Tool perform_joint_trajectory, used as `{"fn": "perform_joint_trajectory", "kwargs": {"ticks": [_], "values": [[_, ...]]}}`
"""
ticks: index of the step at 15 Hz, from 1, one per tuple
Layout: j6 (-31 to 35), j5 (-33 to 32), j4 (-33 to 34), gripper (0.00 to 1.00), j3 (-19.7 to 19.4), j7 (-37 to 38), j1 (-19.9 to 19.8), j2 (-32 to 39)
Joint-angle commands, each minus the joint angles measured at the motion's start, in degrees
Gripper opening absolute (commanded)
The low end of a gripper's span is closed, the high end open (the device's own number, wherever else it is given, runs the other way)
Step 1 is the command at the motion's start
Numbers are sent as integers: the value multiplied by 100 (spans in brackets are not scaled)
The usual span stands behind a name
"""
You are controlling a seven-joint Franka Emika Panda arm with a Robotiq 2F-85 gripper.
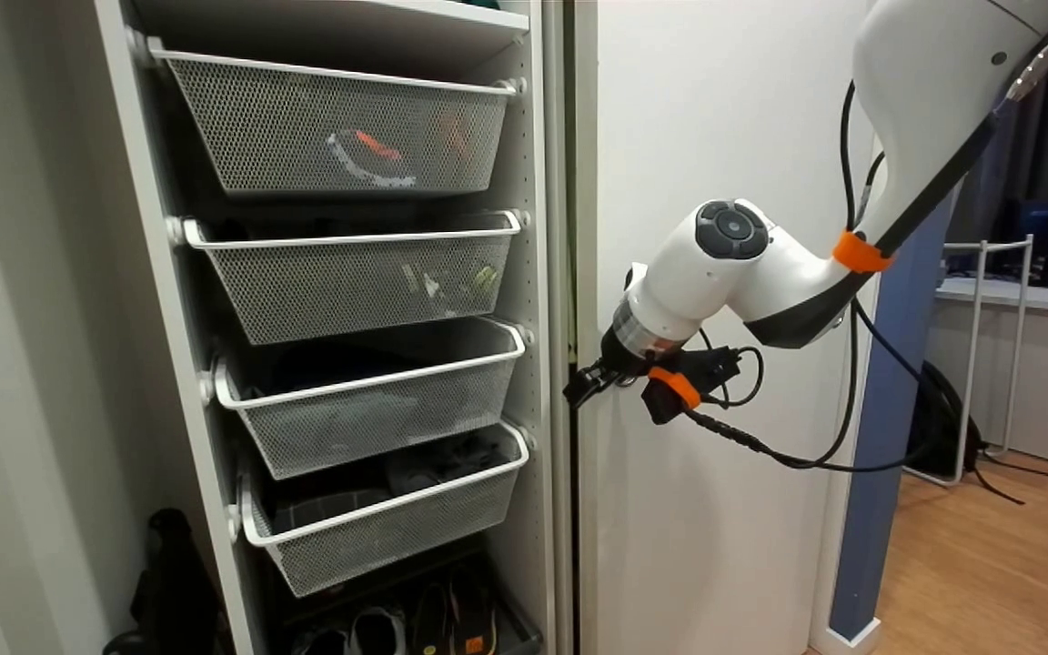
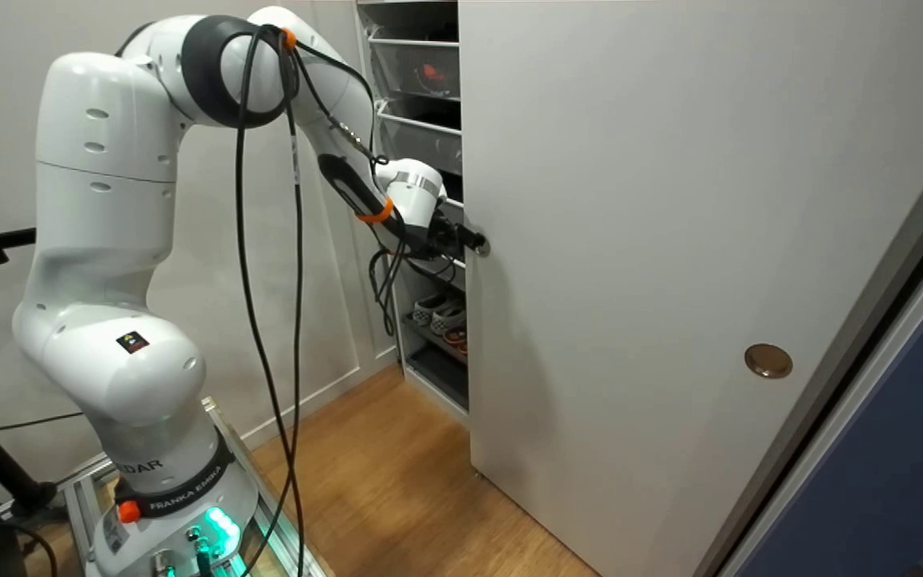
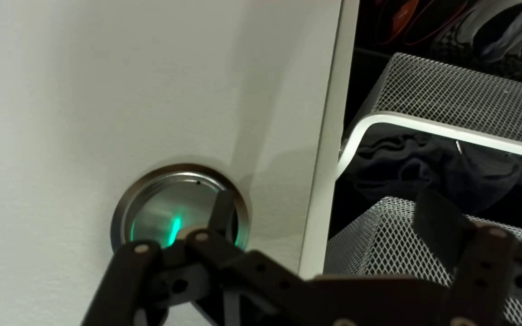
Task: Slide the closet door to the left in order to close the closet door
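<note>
Hand (image 3: 328, 215) spread, edge of the closet door (image 3: 161, 108) showing between its fingers (image 3: 440, 233).

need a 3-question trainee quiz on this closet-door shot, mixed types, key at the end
1. Count: how many wire-mesh drawers show above the shoes in an exterior view?
2. Multiple choice: in the wrist view, which part of the closet door does a fingertip overlap?
A) the top edge
B) the round finger pull
C) the bottom edge
3. True or false: the jaws are fully shut.

Key:
1. Four.
2. B.
3. False; they stand wide open in the wrist view.
</note>
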Motion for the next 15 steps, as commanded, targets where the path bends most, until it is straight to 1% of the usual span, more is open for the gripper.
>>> {"fn": "perform_joint_trajectory", "kwargs": {"ticks": [1,4,8,11,15], "values": [[421,-458,715,100,319,474,112,453],[341,-844,950,100,529,862,139,575],[225,-1197,1282,100,898,1092,211,820],[144,-1463,1621,100,1172,1085,269,1087],[36,-1947,2244,100,1496,972,362,1586]]}}
